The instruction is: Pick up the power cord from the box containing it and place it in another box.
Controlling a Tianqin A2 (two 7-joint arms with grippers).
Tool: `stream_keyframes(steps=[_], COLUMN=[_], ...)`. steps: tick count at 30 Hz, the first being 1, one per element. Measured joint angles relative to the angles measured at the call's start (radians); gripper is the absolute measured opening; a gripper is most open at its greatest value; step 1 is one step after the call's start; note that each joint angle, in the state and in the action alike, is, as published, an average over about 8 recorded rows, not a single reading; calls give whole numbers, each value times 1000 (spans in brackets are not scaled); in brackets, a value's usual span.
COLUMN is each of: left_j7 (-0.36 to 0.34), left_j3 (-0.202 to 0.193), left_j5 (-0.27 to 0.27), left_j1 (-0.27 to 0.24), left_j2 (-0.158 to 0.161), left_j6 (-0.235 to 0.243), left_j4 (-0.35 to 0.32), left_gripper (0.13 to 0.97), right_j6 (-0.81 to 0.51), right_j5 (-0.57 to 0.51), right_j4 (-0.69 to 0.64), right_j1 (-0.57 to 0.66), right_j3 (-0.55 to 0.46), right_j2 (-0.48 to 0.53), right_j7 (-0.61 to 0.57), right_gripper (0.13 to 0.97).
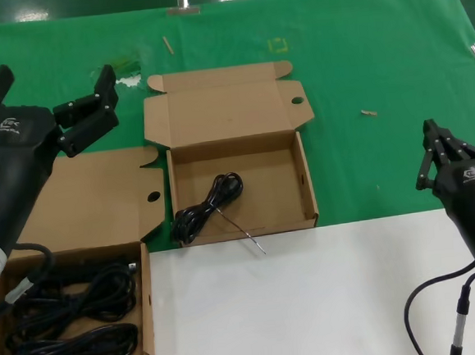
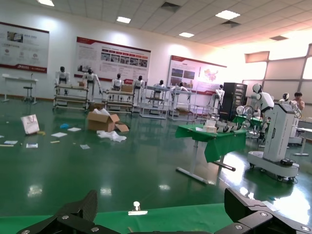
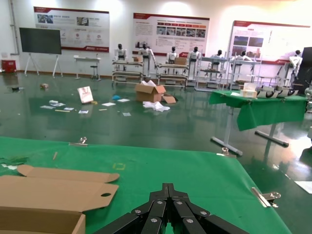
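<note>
Basically done: we see one power cord [image 1: 209,206] in another box [image 1: 304,190]; left gripper [image 1: 47,106] wide, empty; right gripper [image 1: 441,155] pinched closed.

The box containing cables [image 1: 146,308], lower left of the head view, is cut off by the frame's edge and partly hidden behind the left arm [image 1: 7,179].

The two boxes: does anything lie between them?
Nothing separate. In the head view, only the left box's open lid fills the stretch, reaching the middle box.
</note>
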Motion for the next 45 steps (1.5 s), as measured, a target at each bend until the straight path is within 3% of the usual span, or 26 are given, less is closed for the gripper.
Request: stream_keyframes(steps=[7,13,15,31,39,45], left_j7=[77,146,169,349,440,508], left_j3=[31,59,68,141,178,206], left_j5=[-71,-134,-155,-322,-404,-468], left_j1=[14,26,30,63,79,91], left_j2=[-19,-36,-42,-87,-109,-126], left_j6=[-67,-125,-144,-299,-377,-435], left_j4=[40,76,88,182,228,264], left_gripper=[706,899,964,966,966,966], right_j6=[0,0,0,0,0,0], right_j5=[0,0,0,0,0,0], right_j4=[0,0,0,0,0,0], right_j1=[0,0,0,0,0,0], right_j3=[0,0,0,0,0,0], right_j2=[0,0,0,0,0,0], right_j7=[0,0,0,0,0,0], right_gripper=[138,138,179,482,697,794])
